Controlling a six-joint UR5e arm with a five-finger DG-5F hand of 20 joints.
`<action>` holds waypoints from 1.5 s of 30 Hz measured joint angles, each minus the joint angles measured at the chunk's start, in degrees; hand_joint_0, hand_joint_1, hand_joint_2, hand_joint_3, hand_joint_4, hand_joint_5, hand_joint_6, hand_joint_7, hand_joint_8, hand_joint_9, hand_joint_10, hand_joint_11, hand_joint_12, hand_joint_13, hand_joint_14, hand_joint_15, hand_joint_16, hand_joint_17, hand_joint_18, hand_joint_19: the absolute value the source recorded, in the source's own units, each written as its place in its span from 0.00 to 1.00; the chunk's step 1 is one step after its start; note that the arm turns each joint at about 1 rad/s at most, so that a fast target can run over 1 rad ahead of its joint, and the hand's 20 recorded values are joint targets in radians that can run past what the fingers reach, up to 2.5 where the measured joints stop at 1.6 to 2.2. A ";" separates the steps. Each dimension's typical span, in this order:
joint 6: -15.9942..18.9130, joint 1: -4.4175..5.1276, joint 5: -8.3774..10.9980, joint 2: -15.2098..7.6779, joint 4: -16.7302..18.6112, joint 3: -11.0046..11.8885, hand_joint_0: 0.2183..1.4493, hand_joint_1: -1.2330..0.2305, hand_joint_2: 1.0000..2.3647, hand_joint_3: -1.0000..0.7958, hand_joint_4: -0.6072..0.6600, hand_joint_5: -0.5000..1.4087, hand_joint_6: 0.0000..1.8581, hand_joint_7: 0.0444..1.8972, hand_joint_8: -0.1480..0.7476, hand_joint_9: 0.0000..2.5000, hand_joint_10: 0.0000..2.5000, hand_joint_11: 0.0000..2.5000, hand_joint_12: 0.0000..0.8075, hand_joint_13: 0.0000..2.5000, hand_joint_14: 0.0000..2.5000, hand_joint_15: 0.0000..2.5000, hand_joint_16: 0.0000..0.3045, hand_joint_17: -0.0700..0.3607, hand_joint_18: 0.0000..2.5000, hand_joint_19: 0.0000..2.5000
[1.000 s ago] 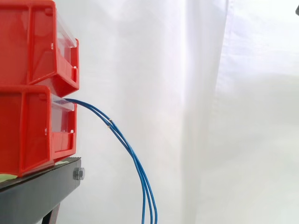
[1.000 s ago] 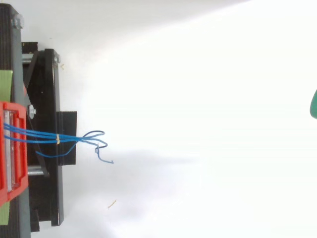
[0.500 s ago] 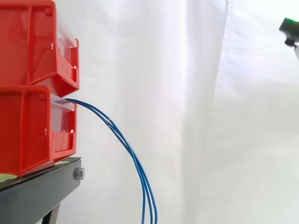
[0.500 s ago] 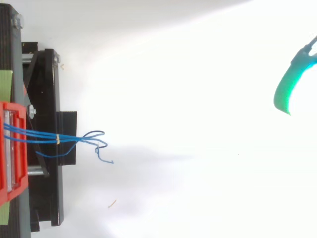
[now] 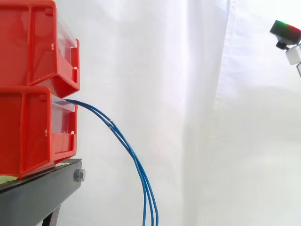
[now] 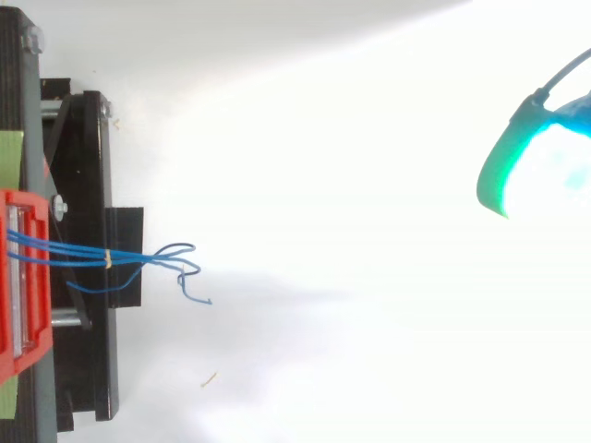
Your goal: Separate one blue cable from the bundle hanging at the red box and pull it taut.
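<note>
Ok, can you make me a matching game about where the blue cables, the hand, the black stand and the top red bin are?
1 blue cables
2 hand
3 black stand
4 top red bin

A under the lower red bin
B high at the right edge
C stacked on the lower red bin
D hanging out of the lower red bin

Pairs: 1-D, 2-B, 3-A, 4-C

Robot test bench in a lab
From my console I see a staged work cell, not a lived-in room: a white curtain (image 5: 188, 94) hung as a plain backdrop, two red bins (image 5: 28, 132) stacked on a black stand (image 5: 37, 193) of bolted metal, a bundle of blue cables (image 5: 111, 125) hanging out of the lower bin, and the robot's hand (image 5: 285, 31) at the right edge in the side view.
</note>
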 measured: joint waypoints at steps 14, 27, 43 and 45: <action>-0.31 2.49 4.87 -3.08 3.24 0.30 0.22 0.44 0.00 0.28 0.62 0.15 0.27 0.38 0.49 0.20 0.00 0.05 0.44 0.19 0.00 0.06 0.18 0.45 0.16 0.10; 0.59 3.20 6.68 -8.19 7.23 1.38 0.22 0.43 0.00 0.28 0.62 0.15 0.27 0.38 0.49 0.20 0.00 0.06 0.45 0.19 0.00 0.06 0.17 0.44 0.16 0.10; -0.39 3.54 9.73 -16.19 8.84 7.69 0.22 0.43 0.00 0.28 0.62 0.15 0.27 0.38 0.49 0.20 0.00 0.06 0.45 0.20 0.00 0.06 0.16 0.41 0.17 0.09; -0.57 3.55 9.96 -17.16 9.19 8.46 0.22 0.43 0.00 0.28 0.62 0.15 0.27 0.38 0.49 0.20 0.00 0.06 0.45 0.20 0.00 0.05 0.15 0.41 0.17 0.09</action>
